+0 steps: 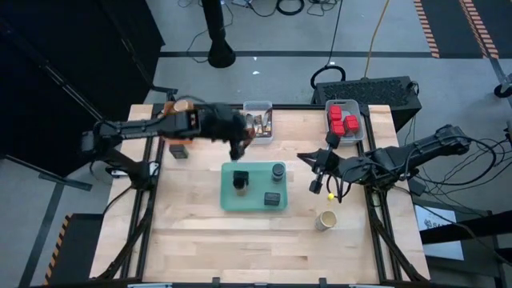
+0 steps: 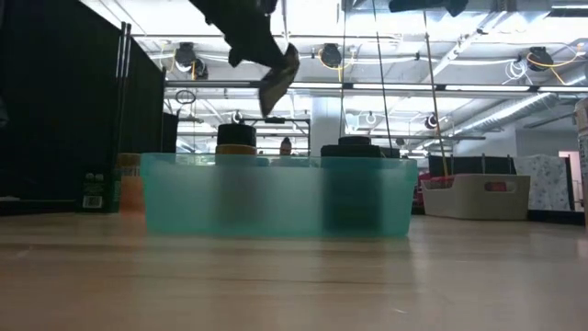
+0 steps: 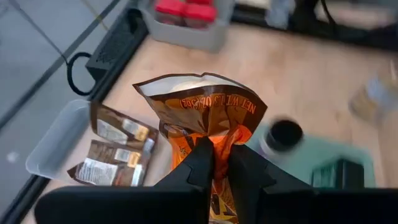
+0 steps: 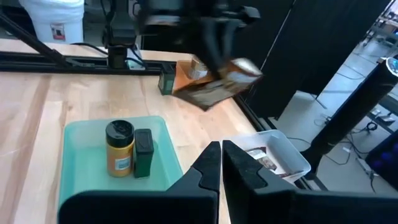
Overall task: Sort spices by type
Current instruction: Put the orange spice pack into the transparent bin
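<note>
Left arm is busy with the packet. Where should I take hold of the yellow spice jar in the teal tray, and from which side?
Grip the yellow spice jar just under its black cap, coming straight down from above. It stands upright, and the teal tray wall would likely block a low sideways approach. A dark tin stands close against one side, so set the jaws across the jar's two free sides.

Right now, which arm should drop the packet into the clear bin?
Left. Its pincer is shut on the printed packet, held above the table next to the clear bin with like packets inside. The right pincer is empty, farther off.
</note>
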`<state>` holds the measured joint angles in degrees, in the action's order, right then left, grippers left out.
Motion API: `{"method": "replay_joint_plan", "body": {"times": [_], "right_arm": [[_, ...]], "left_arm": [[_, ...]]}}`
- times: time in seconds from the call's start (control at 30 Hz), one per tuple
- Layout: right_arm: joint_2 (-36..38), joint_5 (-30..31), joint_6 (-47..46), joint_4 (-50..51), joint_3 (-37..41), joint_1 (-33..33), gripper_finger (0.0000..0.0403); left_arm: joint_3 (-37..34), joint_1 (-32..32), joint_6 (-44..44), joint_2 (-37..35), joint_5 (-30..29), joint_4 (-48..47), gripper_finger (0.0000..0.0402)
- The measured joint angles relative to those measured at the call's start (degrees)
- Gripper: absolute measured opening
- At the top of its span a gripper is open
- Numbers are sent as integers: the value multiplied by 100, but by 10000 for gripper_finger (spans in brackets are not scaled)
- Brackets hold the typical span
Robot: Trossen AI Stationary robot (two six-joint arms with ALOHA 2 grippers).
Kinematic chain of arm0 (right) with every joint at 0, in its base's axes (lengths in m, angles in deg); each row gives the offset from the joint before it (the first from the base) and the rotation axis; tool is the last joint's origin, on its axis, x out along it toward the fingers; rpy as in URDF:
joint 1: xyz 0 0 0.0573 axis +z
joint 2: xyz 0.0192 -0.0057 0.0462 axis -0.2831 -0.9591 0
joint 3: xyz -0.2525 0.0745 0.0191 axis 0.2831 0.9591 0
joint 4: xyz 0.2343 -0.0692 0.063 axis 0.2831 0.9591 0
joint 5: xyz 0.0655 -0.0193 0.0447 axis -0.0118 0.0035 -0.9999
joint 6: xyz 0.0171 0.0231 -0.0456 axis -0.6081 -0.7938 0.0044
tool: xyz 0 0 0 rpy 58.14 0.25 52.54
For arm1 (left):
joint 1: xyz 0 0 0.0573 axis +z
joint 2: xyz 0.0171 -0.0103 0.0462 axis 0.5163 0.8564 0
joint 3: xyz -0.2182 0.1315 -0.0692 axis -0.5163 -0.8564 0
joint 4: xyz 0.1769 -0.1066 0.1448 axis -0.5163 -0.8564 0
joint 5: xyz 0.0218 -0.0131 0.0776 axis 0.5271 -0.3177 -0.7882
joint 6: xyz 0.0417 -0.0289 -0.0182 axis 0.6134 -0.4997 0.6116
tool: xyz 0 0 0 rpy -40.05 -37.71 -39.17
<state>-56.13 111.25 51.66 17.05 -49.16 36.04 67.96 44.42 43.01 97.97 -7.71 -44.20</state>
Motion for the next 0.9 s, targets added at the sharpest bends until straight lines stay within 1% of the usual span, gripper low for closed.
{"method": "replay_joint_plan", "body": {"times": [0.17,0.27,0.37,0.47,0.53,0.63,0.73,0.9], "right_arm": [[0,-2,4,15,0,0,0],[0,-2,34,12,0,0,0],[0,-2,45,15,0,0,0],[0,-4,45,30,0,0,0],[0,-4,47,30,0,0,0],[0,-7,47,85,0,0,0],[0,-7,27,136,0,0,0],[0,-7,15,189,0,0,0]], "left_arm": [[-60,847,-750,166,703,541,42],[-150,1131,-1014,444,860,1052,42],[-168,1365,-1160,777,948,1329,42],[-168,1565,-1514,1158,1189,1621,42],[-168,1681,-1714,1399,1275,1841,42],[-170,1857,-1764,1641,1333,1856,42],[-173,2001,-1722,1798,1316,1782,42],[-173,2121,-1752,1986,1308,1973,42]]}}
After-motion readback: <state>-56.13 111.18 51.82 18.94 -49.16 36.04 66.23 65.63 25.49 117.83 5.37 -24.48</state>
